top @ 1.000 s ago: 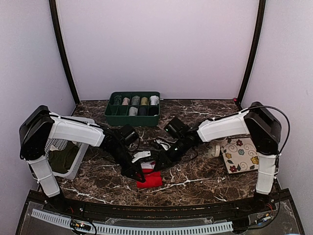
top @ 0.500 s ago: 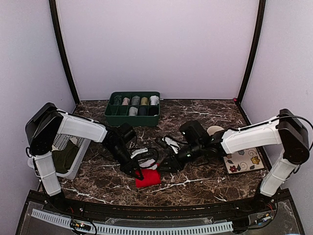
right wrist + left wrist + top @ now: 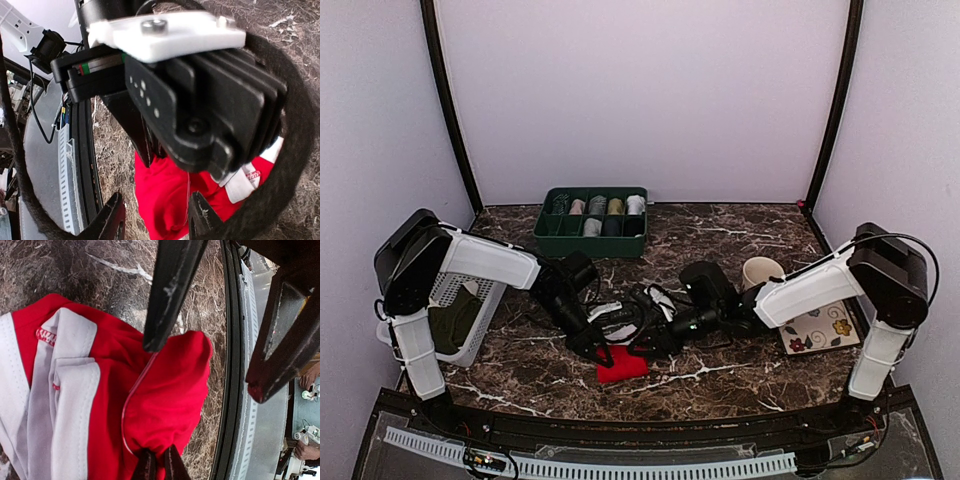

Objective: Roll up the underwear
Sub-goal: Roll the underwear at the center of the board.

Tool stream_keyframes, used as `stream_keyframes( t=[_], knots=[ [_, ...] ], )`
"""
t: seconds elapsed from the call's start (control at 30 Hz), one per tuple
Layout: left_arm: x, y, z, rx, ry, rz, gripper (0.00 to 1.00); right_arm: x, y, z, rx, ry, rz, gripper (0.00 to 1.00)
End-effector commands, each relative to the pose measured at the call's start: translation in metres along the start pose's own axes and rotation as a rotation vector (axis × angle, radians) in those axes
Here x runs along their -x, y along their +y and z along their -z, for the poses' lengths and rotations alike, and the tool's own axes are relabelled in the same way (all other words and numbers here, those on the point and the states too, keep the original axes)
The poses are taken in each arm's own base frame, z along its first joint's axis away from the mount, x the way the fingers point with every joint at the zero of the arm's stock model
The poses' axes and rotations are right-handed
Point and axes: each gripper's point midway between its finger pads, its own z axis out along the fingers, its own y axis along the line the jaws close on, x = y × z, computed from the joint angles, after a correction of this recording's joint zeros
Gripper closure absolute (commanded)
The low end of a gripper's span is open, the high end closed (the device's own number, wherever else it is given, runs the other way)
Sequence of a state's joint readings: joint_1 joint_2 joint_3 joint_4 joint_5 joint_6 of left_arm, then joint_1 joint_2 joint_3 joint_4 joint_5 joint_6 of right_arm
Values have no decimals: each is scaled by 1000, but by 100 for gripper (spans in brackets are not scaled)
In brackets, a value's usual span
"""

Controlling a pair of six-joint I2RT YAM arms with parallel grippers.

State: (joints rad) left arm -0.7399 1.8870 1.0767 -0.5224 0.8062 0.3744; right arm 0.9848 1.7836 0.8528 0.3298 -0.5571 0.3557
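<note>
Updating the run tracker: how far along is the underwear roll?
Done: the underwear is bunched into a small red bundle on the table. In hand: the left end effector is shut on its red end; the right end effector stands open over the fabric. To do: white trim lies loose, so it is no tight roll yet.

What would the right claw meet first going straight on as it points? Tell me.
The underwear: its red fold lies just ahead of the right claw's open fingers. The left claw, pinching that cloth, sits close behind; depth is unclear.
</note>
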Motion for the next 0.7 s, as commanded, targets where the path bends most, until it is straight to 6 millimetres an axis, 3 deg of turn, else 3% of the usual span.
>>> stream_keyframes(
  t=[0.0, 0.2, 0.27, 0.37, 0.4, 0.5, 0.67],
  knots=[
    [-51, 24, -13, 79, 169, 100, 95, -2, 1, -8, 56, -51, -68, 59],
    [-47, 25, -8, 77, 145, 105, 94, -19, -6, -17, 83, -35, -135, 62],
    [-45, 25, -7, 82, 141, 101, 94, -21, -8, -20, 87, -23, -152, 73],
    [-41, 27, -3, 105, 120, 89, 90, -26, -12, -24, 84, 0, -193, 98],
    [-37, 27, 0, 118, 101, 80, 87, -28, -15, -25, 82, 10, -214, 100],
    [-23, 26, 18, 202, 27, 20, 75, -35, -19, -27, 78, 48, -273, 100],
    [6, 19, 66, 426, -149, -122, 63, -53, -29, -31, 40, 139, -379, 100]
  ],
)
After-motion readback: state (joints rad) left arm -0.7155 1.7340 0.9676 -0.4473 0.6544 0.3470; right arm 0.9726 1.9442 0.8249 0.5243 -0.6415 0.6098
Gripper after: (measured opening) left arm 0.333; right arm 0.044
